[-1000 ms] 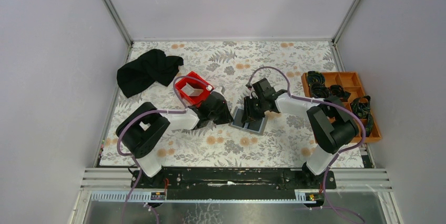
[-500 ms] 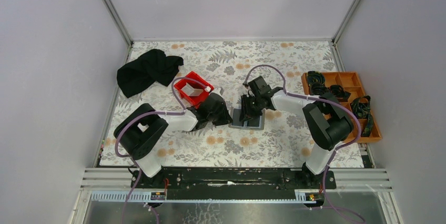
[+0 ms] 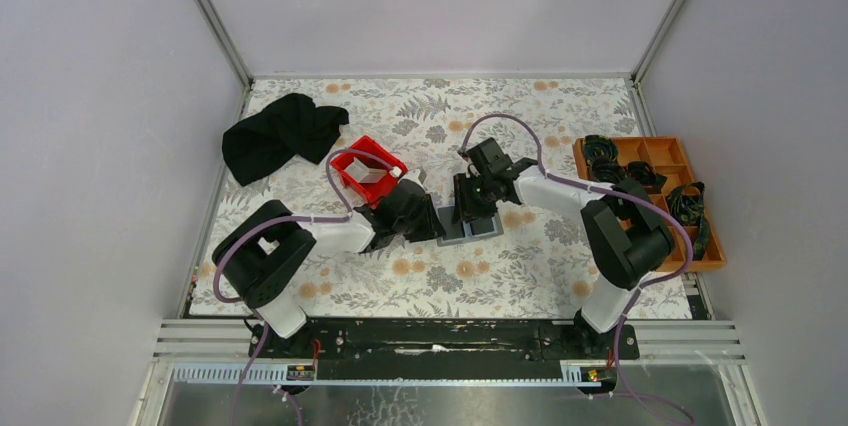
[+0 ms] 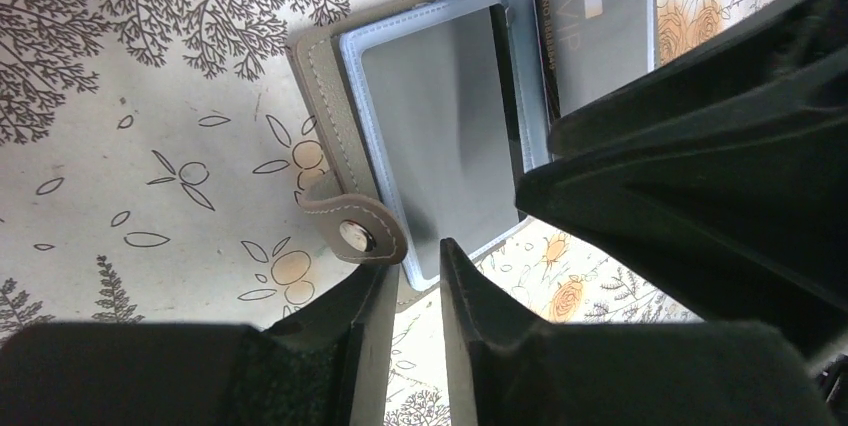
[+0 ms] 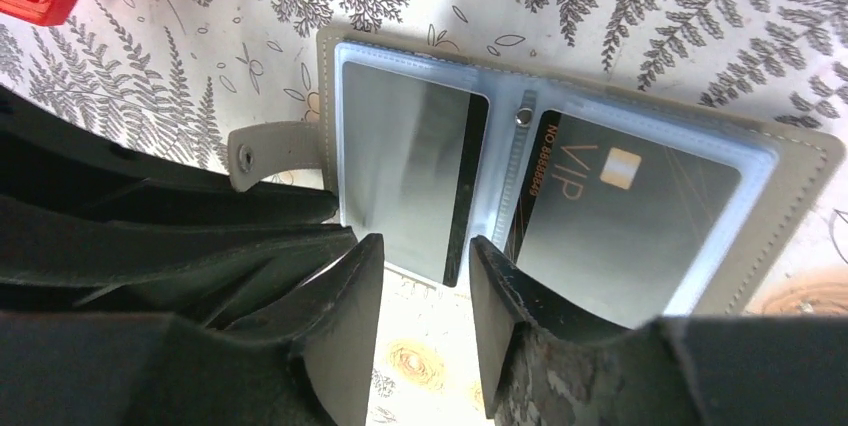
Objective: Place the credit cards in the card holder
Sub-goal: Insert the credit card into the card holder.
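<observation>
right gripper point(image 5: 425, 246) has its two black fingers apart and clamped on nothing, the tips at the 6 o'clock edge of the holder in its own wrist view. left gripper point(image 4: 418, 264) shows only a narrow gap with bare tabletop in it, so it grips nothing either.

seen from above, the floral-print table point(image 3: 480, 286) carries a red plastic bin point(image 3: 347, 171) at 10 o'clock from centre, with something pale inside that is too small to name. at centre lies the flat grey folding card holder point(image 5: 795, 211), opened out, with the left gripper at its 9 o'clock side and the right gripper at its 12 o'clock side. two cards sit under its clear sleeves. one pocket holds a dark plastic card marked vip with a gold chip point(image 5: 620, 216), the other a silver-grey plastic card with a black stripe point(image 5: 400, 156). the small grey snap tab point(image 4: 355, 231) sticks out just beside the left fingertips.

as i read it, the silver-grey card is already in its pocket, and its near edge lines up with the gap between the right fingers. to seat a card well, press its edge straight along the pocket, low and flat, never down onto the sleeve. let the left fingers pin the tab side so the holder cannot slide or fold. stop once the card sits flush.
</observation>
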